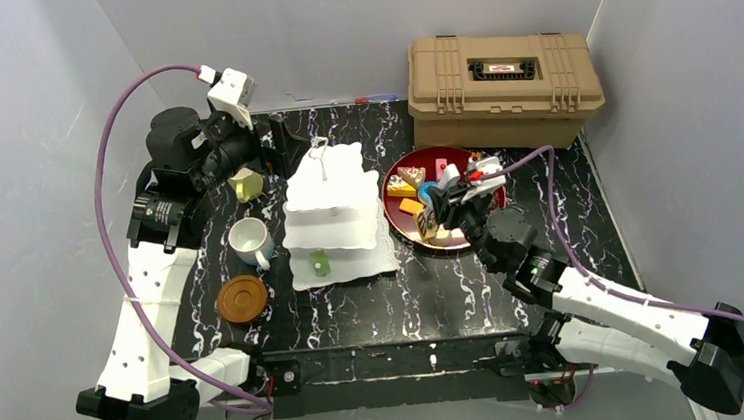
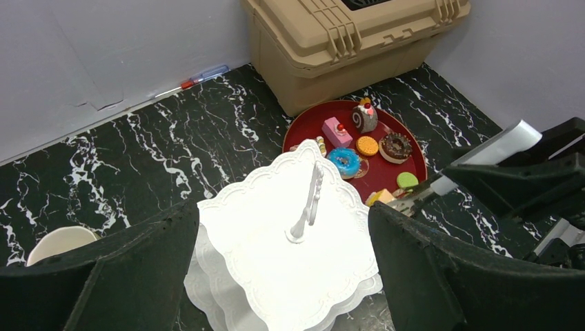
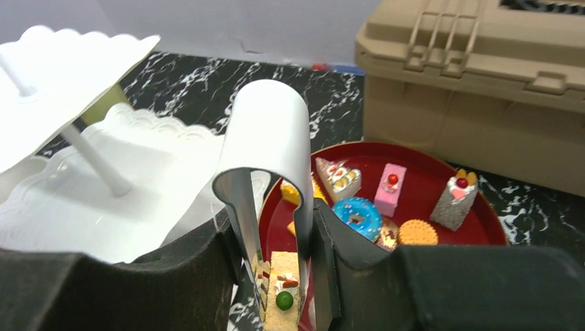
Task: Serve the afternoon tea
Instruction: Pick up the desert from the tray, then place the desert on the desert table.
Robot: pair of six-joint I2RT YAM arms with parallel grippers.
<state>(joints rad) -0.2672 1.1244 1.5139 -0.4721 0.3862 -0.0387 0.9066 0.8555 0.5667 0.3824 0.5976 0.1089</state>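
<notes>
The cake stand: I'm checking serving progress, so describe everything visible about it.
The cake stand is glossy white, three scalloped tiers on a central post with a loop handle. It stands upright on the table, beside the red plate. One green pastry sits on the bottom tier; the upper tiers look bare.

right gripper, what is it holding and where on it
Bent metal tongs, clamped across both arms below the loop. The right gripper squeezes them onto a tan pastry slice between the arms. The left gripper is open, holding nothing.
</notes>
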